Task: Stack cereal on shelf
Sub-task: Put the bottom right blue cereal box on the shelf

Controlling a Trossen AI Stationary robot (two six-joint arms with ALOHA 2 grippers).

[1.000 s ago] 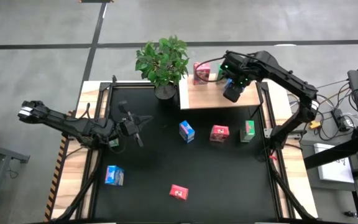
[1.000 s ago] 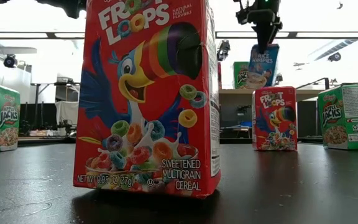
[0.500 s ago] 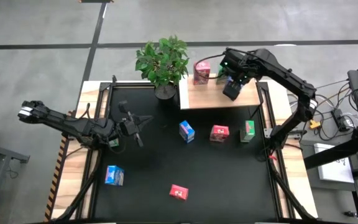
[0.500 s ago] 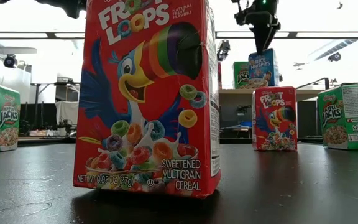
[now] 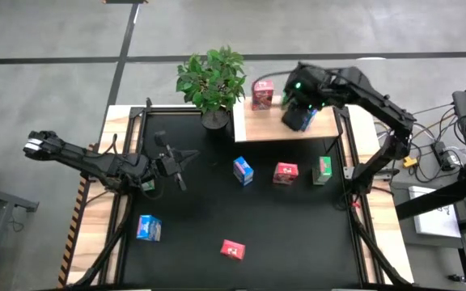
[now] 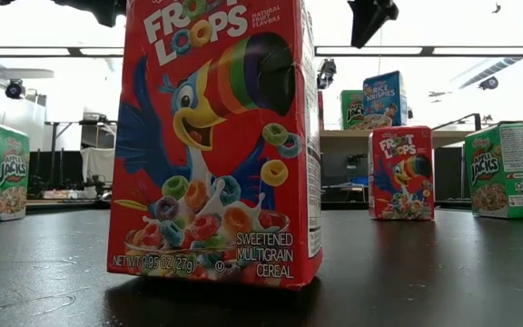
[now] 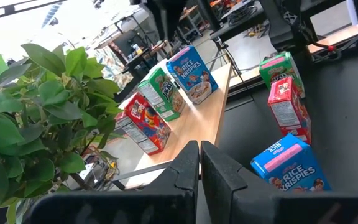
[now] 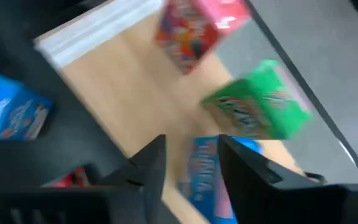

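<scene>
On the pale wood shelf (image 5: 257,125) at the far right stand three cereal boxes in a row on their bases: pink-red (image 7: 143,123), green (image 7: 162,93) and blue (image 7: 192,73). My right gripper (image 5: 298,117) hovers open above the blue box (image 8: 207,180), clear of it; in the low view the gripper (image 6: 368,18) is well above that box (image 6: 384,98). My left gripper (image 7: 199,168) waits shut over the table's left part (image 5: 180,158). More cereal boxes stand on the black table: blue (image 5: 243,170), red (image 5: 285,173), green (image 5: 323,170), blue (image 5: 148,228), red (image 5: 233,250).
A potted plant (image 5: 213,81) stands at the shelf's left end, close to the pink-red box. The shelf has bare wood in front of the row (image 7: 197,130). The near red box (image 6: 216,136) fills much of the low view.
My right gripper has lowered the blue box, which hung tilted above the shelf, onto the shelf beside the green box. It has let go and risen clear, tipping a little. The blue box now stands upright on its own.
</scene>
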